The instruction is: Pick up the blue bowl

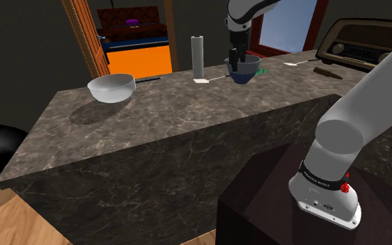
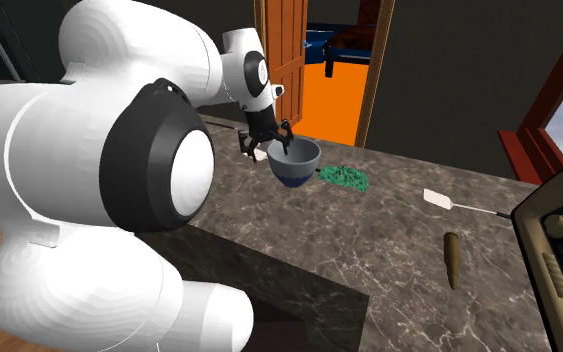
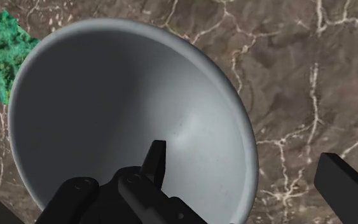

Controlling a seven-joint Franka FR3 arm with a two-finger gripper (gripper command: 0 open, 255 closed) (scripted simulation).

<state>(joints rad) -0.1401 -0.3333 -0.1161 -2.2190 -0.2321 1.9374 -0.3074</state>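
Observation:
The bowl [image 1: 245,76] stands on the far part of the dark marble counter [image 1: 187,125]. It is dark blue outside and pale grey inside [image 2: 299,158]. My gripper [image 1: 237,64] comes down on its rim on the side away from the green pad. In the wrist view the gripper [image 3: 243,159] is open and straddles the rim: one finger [image 3: 156,159] is inside the bowl [image 3: 107,95], the other finger [image 3: 346,184] is outside over the counter. Neither finger presses the wall. In the second exterior view the gripper [image 2: 267,143] sits at the bowl's far-left rim.
A green scrub pad [image 2: 344,178] lies beside the bowl. A clear bowl [image 1: 111,87] and a grey upright cylinder [image 1: 197,57] stand further along the shoulder view's left. A white spatula [image 2: 439,198], a brown stick [image 2: 450,260] and an old radio [image 1: 361,45] are on the other side.

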